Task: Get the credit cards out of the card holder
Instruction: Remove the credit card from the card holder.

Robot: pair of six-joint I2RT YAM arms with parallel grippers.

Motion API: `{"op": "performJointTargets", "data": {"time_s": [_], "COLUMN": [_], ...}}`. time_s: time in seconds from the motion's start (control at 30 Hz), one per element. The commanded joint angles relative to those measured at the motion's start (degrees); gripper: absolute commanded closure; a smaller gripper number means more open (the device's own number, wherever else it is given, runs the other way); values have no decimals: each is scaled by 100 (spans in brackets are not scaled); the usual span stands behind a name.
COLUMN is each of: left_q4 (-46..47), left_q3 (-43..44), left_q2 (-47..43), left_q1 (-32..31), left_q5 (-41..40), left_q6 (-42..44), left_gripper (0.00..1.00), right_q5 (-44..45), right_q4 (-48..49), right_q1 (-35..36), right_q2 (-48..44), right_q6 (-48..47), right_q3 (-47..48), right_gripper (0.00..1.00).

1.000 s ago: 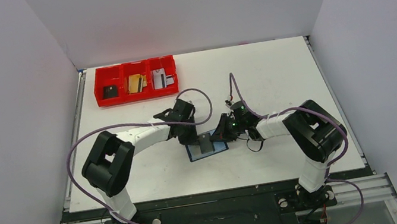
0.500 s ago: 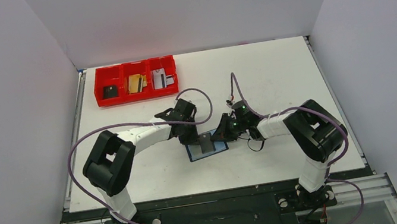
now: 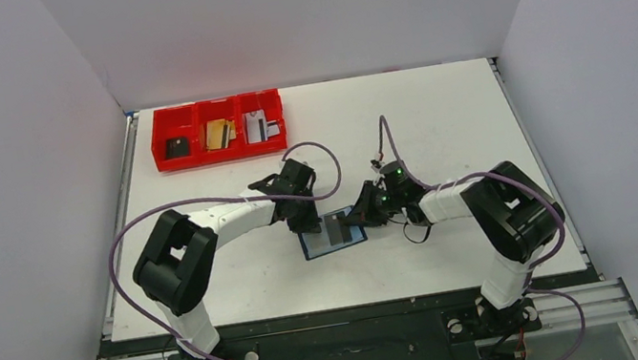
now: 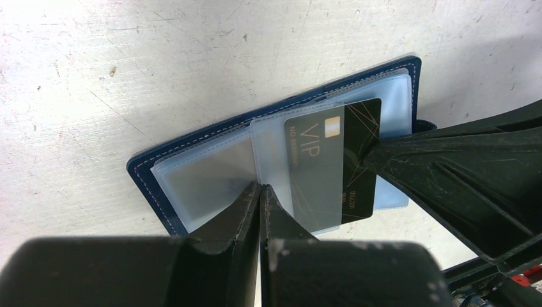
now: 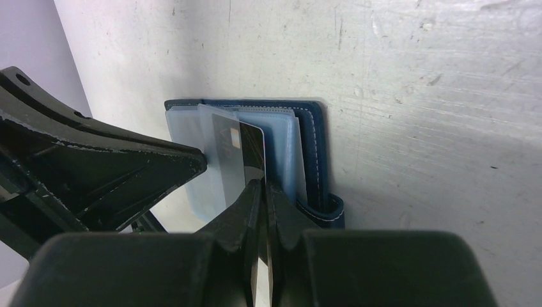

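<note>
At upper left of the overhead view, a red tray (image 3: 224,155) with several loose cards (image 3: 217,135), more than one in the middle and right compartments. Toward centre, the left gripper (image 4: 261,190), jaws pressed together with nothing between them, tips bearing down on a clear sleeve of the card holder (image 4: 144,167), which lies spread open on the white table (image 3: 441,122) just below frame middle. Right of that, a black card (image 4: 329,153) (VIP printed on its face) partly out of its sleeve, its right-hand edge pinched in the right gripper (image 5: 264,185). Likely trouble from here: the sleeve dragged along with the card by friction, lifting the whole stack of pockets; the holder sliding rightward on a skid of the left tips over slick plastic; the card bent or popped free of so narrow a pinch by an angled pull.
</note>
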Motion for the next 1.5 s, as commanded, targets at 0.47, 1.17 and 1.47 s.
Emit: {"op": "performJointTargets", "data": {"time_s": [0.47,1.17,1.47], "left_q4": [-418,-965,467], "left_q3": [-226,1111,253], "left_q2": [243,-658,-1298], "left_q1": [26,237,1016], "left_q5": [-556,114,2110], "left_q6": [100,365,67], "left_gripper": [100,80,60], "right_q5": [230,-282,-577], "right_q4": [-479,-653,-508], "right_q1": [-394,-601,-627], "right_q2": [-547,-1183,-1509], "right_q6": [-389,-155,369], "right_q3": [-299,-56,194], "right_gripper": [100,100,100]}}
